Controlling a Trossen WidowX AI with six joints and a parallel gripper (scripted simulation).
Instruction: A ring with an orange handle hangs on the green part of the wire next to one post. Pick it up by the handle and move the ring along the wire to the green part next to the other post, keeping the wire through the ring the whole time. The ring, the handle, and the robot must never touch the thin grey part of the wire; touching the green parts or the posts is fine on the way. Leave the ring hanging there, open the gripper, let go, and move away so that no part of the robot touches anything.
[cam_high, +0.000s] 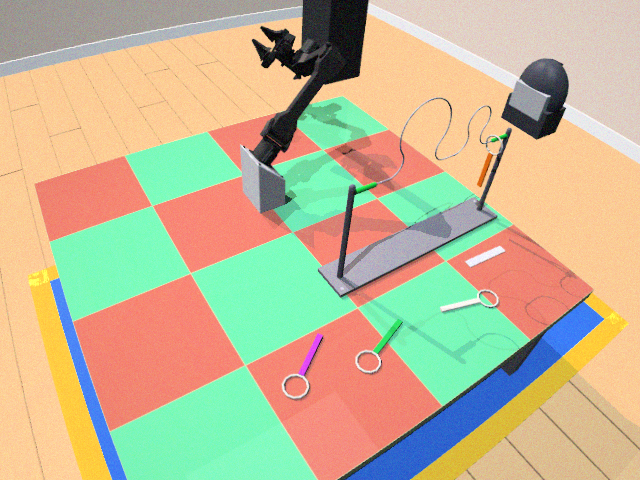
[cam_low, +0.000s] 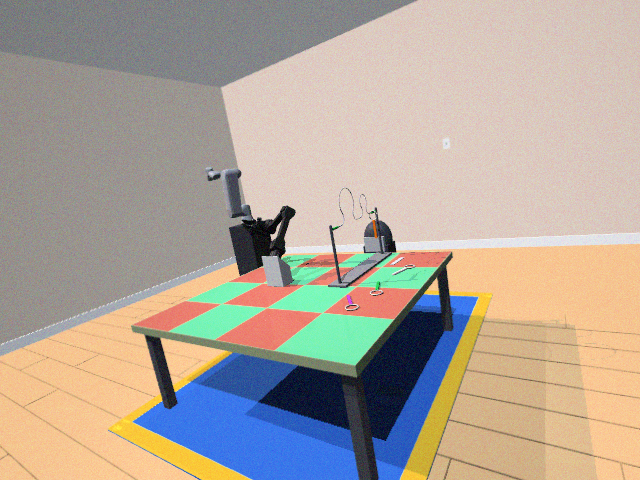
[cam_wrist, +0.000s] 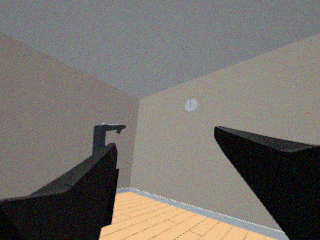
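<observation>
In the exterior view, gripper fingers indistinct, ring (cam_high: 487, 138) tiny (handle (cam_high: 484, 169) (cam_low: 375, 228) plainer)

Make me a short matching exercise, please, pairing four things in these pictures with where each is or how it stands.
1. orange handle
2. purple handle
3. hand
4. white strip

A. lying on a red square, with no ring attached
B. hanging beside a post
C. open, away from the wire
D. lying on a red square, with a ring attached

Pairs: 1-B, 2-D, 3-C, 4-A
</observation>
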